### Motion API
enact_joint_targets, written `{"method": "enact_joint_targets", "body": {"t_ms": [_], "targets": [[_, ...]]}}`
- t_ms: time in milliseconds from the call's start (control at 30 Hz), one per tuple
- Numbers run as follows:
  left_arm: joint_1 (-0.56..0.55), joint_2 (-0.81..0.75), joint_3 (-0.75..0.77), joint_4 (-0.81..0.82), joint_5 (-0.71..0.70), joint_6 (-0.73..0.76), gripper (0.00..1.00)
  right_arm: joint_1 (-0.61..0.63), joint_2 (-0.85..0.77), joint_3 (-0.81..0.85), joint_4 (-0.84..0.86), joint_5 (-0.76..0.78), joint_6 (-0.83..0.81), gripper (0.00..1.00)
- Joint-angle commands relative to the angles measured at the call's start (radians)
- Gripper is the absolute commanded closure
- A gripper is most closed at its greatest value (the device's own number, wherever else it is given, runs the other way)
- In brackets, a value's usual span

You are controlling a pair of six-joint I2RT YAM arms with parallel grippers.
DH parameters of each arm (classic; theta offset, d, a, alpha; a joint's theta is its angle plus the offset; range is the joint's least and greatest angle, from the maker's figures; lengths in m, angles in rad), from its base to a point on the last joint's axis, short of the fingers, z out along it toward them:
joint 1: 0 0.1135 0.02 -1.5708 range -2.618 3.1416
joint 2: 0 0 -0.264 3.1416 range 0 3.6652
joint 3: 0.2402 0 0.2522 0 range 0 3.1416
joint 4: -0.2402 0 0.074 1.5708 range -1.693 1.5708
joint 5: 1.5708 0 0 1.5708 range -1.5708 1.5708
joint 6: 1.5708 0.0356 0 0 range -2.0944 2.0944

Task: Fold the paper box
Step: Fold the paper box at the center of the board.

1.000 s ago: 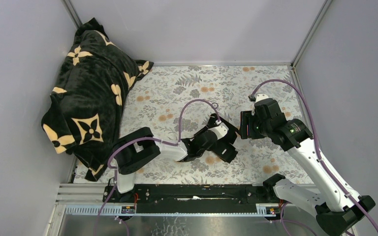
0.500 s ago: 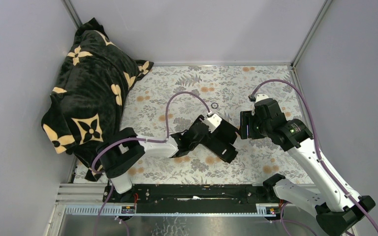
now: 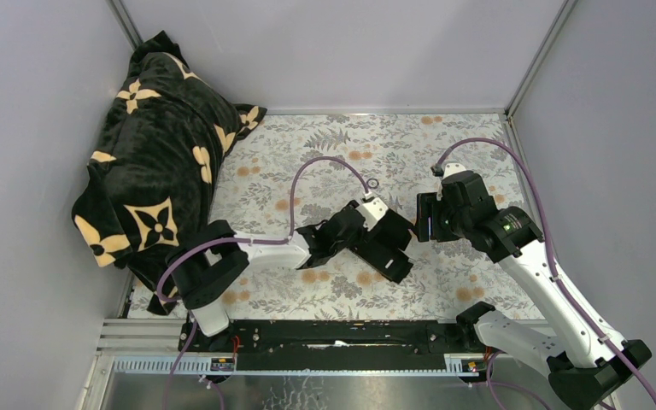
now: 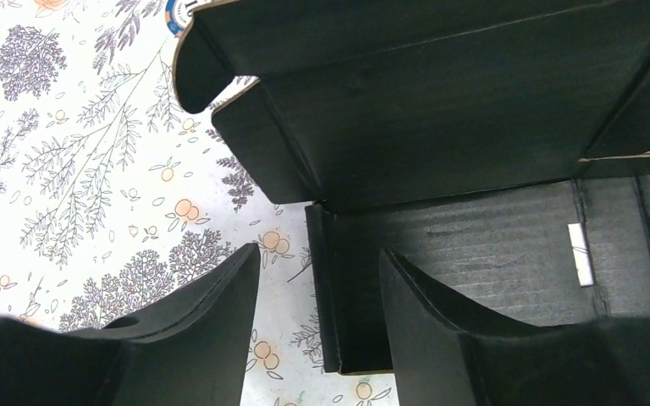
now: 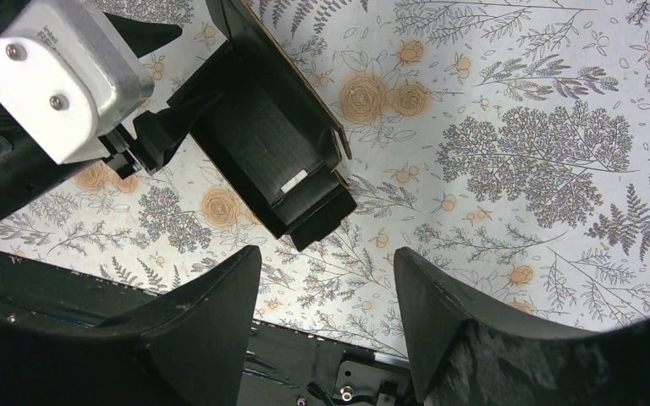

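- At the bottom of the left wrist view, the left gripper (image 4: 320, 254) stands with its jaws apart. The near corner of the paper box (image 4: 440, 127) shows in the gap, but neither finger seems to press on it, so I read this claw as released.
- Just beyond those fingers, the box fills the upper right of the frame. It is half-formed, with one broad panel raised, a rounded side flap at upper left, and a flat panel bearing a small white label (image 4: 581, 254) at right.
- In the top view, the box lies at the centre of the frame on the floral cloth (image 3: 325, 145), under the left claw's tip.
- In the lower part of the right wrist view, the right gripper (image 5: 326, 251) is likewise released. Its fingers are spread and empty, hovering apart from the box, which sits at upper left there.
- At the far left of the top view, a black blanket (image 3: 154, 171) is heaped well apart from the work.
- Handling, as a judgement: the card looks thin and light, stiff across each panel yet ready to hinge at its creases. It is likely to skid on the cloth if pushed from one side only, and a hard pinch could dent it.
- Best hold, I think: a flap's free edge at mid-length, close to its crease, with the other claw bracing the opposite wall.
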Motion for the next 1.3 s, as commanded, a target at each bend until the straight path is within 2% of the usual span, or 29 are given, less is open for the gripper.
{"method": "enact_joint_targets", "body": {"t_ms": [0, 267, 867, 1100, 1267], "targets": [[0.024, 0.0, -0.005, -0.014, 0.023, -0.012, 0.41, -0.003, -0.016, -0.001, 0.009, -0.02, -0.012, 0.33], [0.069, 0.003, -0.019, -0.038, 0.089, -0.019, 0.55, -0.004, -0.01, -0.003, 0.014, -0.02, -0.013, 0.33], [0.104, 0.039, 0.008, -0.082, 0.239, -0.03, 0.54, -0.003, 0.01, -0.013, 0.03, -0.03, -0.019, 0.33], [0.106, 0.046, 0.013, -0.092, 0.223, -0.024, 0.7, -0.004, 0.008, -0.016, 0.034, -0.033, -0.019, 0.33], [0.106, 0.037, 0.01, -0.089, 0.213, -0.023, 0.72, -0.004, 0.005, -0.022, 0.037, -0.04, -0.017, 0.33]]}}
